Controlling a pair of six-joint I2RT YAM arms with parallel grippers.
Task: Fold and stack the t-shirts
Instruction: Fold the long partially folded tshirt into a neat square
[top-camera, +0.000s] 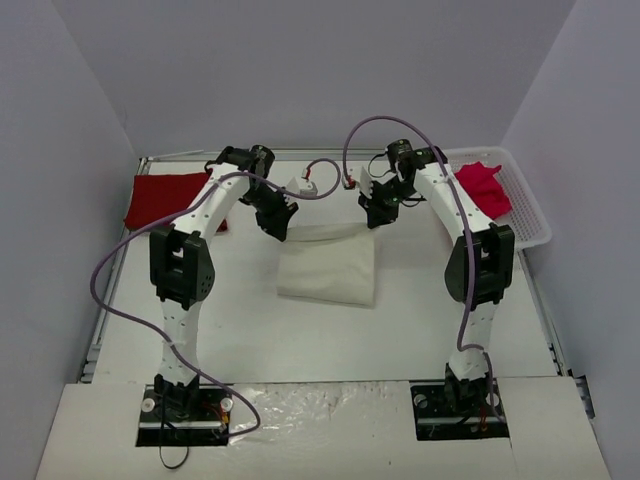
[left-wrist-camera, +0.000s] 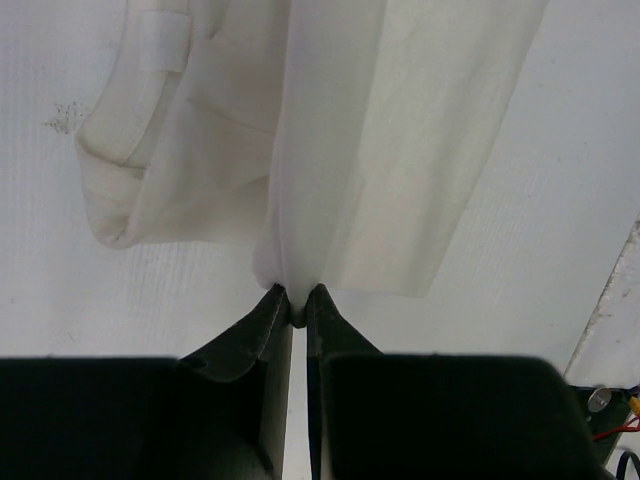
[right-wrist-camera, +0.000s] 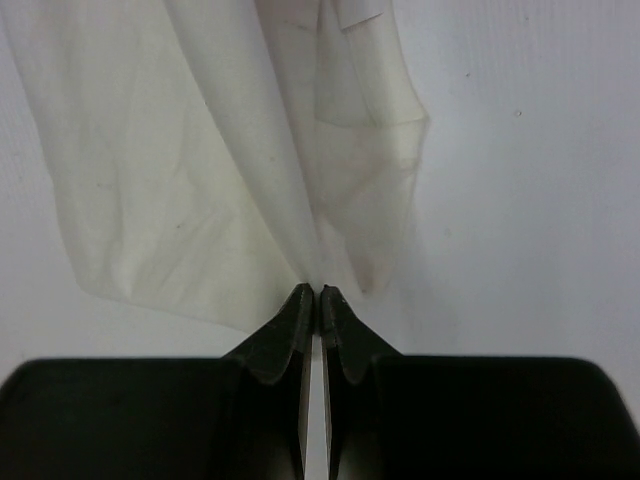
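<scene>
From above, my left gripper (top-camera: 280, 222) and right gripper (top-camera: 378, 212) both pinch the far edge of the cream-white t-shirt (top-camera: 328, 265). The rest of it lies mid-desk (top-camera: 300, 340) between my arms. Both arms reach forward with elbows raised and wrists turned inward. The red t-shirt (top-camera: 165, 198) lies far left, and the pinkish-red t-shirt (top-camera: 482, 187) sits in the basket (top-camera: 530, 215).

In the left wrist view, the jaws are clamped on only a thin bit of hem — any tug could pull it free, I judge. A sleeve is bunched to one side, so the fold could come out lopsided.

In the right wrist view, the jaws are clamped on a gathered corner with a loose flap beside it. If my two arms move unevenly, the cloth will skew — or one corner will drop.
</scene>
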